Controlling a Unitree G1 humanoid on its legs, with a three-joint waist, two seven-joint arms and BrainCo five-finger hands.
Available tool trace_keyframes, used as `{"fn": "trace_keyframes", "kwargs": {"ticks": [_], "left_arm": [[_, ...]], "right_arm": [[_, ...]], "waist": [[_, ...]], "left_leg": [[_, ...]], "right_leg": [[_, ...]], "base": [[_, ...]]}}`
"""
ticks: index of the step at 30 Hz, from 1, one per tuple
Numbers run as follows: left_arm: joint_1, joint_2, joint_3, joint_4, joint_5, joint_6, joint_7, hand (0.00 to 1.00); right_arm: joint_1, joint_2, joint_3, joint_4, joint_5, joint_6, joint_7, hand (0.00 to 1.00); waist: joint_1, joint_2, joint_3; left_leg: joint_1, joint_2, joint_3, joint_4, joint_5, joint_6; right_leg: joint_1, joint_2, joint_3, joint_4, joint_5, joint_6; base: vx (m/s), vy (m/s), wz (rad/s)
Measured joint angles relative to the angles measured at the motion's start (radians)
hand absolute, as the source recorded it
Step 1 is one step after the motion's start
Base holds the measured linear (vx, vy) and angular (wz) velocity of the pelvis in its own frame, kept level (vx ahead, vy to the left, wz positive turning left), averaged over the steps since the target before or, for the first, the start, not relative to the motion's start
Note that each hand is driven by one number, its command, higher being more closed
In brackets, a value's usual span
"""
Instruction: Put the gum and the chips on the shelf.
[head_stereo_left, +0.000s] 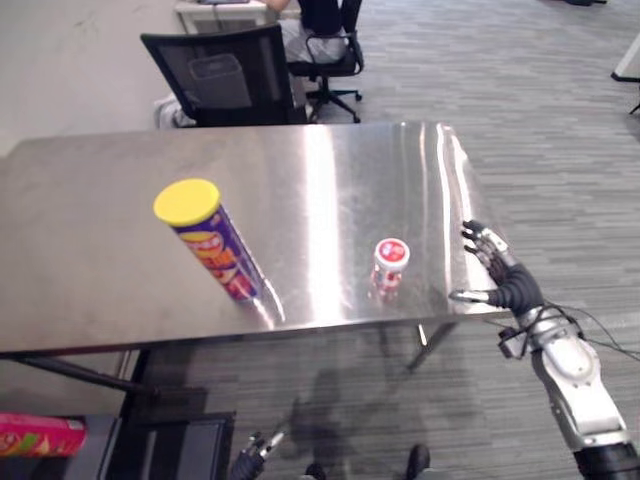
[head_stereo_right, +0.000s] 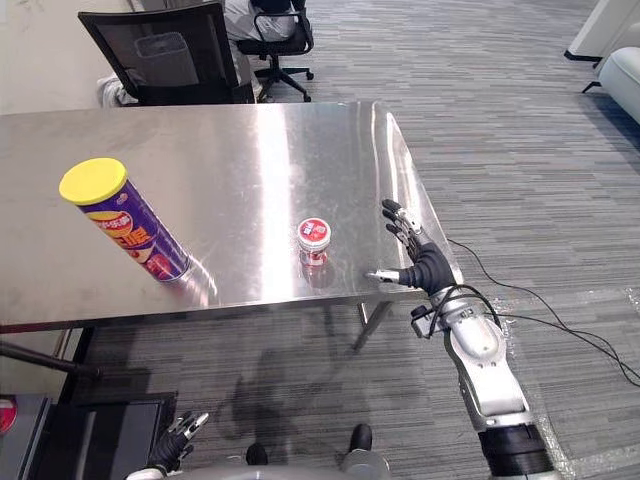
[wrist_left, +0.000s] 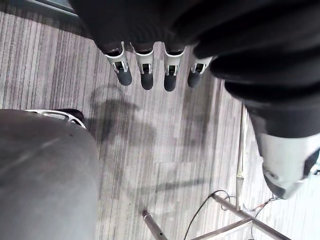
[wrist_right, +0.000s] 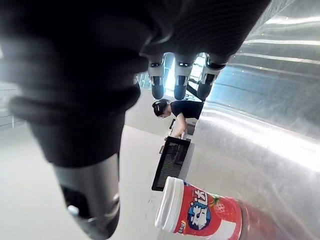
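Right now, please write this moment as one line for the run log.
held: nothing | right hand: open, beside gum tub, apart | chips can: standing on table | left hand: open, low, off table

Shiny steel desk, bare over most of its top. Chips stand upright on it, yellow lid up, left of centre near the front edge. Gum, a small jar with a red-and-white lid, stands to the right, also near the front edge, well apart from the chips.
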Motion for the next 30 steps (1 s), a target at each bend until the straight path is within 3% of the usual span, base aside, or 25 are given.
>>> {"fn": "trace_keyframes", "kwargs": {"ticks": [7, 17, 30], "left_arm": [[-0.009, 0.003, -0.002, -0.001, 0.0, 0.001, 0.003, 0.0], [-0.033, 0.005, -0.011, -0.001, 0.0, 0.003, 0.006, 0.0], [-0.042, 0.004, -0.015, -0.002, 0.0, 0.001, 0.009, 0.0]], "right_arm": [[-0.062, 0.002, 0.038, 0.054, 0.068, 0.033, 0.0, 0.0], [-0.113, 0.024, 0.075, 0.098, 0.069, 0.041, 0.02, 0.0], [-0.176, 0.03, 0.152, 0.14, 0.068, 0.06, 0.024, 0.0]], "waist": [[0.004, 0.0, 0.014], [0.023, 0.005, 0.037], [0.026, 0.009, 0.065]], "left_leg": [[-0.016, -0.005, -0.013, -0.003, 0.019, 0.006], [-0.018, -0.011, -0.027, -0.022, 0.036, 0.005], [-0.018, -0.013, -0.047, -0.023, 0.041, 0.006]], "right_leg": [[-0.011, -0.003, -0.006, 0.0, 0.007, -0.007], [-0.01, 0.0, -0.023, -0.007, 0.01, -0.01], [0.001, -0.002, -0.037, -0.007, 0.01, -0.01]], "base": [[-0.07, -0.009, 0.04], [-0.02, -0.008, 0.04], [-0.02, -0.003, 0.03]]}}
